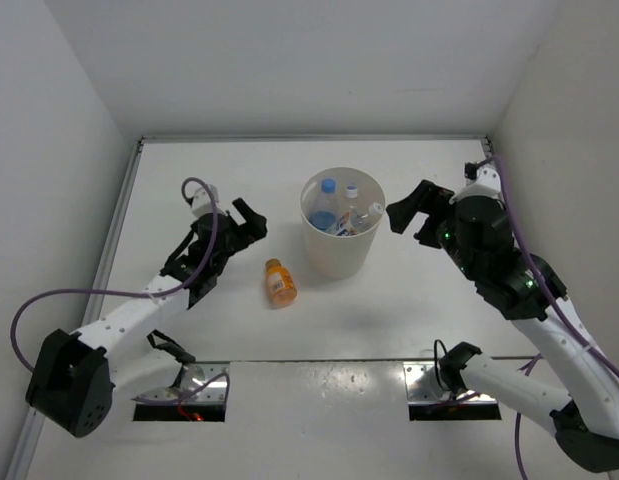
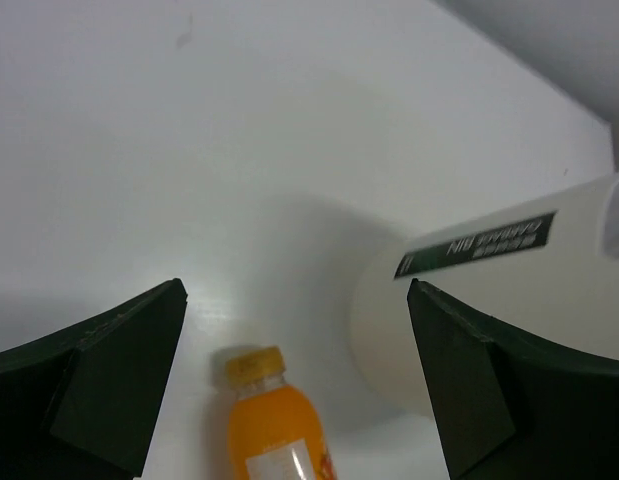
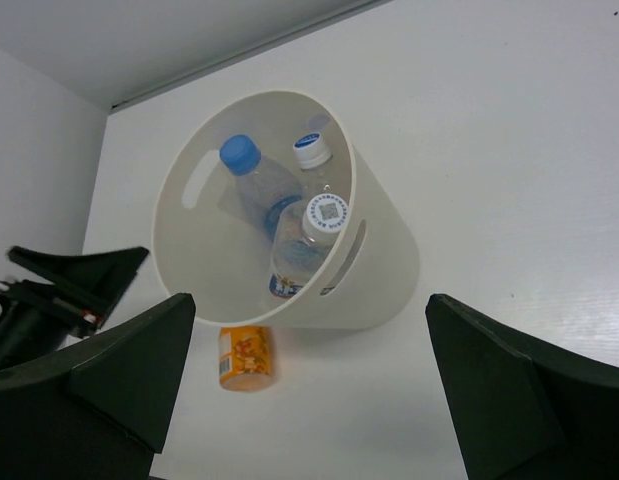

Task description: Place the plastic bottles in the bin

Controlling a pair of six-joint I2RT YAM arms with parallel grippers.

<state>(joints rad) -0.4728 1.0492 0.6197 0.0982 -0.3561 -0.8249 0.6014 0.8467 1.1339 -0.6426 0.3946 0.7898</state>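
Note:
The cream-white bin (image 1: pixel 339 256) stands upright mid-table with three plastic bottles in it: a blue-capped one (image 1: pixel 327 187), a white-capped one (image 1: pixel 351 192) and a clear one (image 1: pixel 373 211). The right wrist view looks down into the bin (image 3: pixel 384 262) at the same bottles (image 3: pixel 289 215). A short orange bottle (image 1: pixel 280 281) lies on its side on the table, left of the bin. My left gripper (image 1: pixel 253 222) is open above and left of the orange bottle (image 2: pixel 274 420), which shows between its fingers. My right gripper (image 1: pixel 401 222) hangs open beside the bin's right rim, holding nothing.
White walls enclose the table on the left, back and right. A metal rail (image 1: pixel 117 230) runs along the left edge. Both arm bases and their cables sit at the near edge. The bin (image 2: pixel 499 300) carries a green label.

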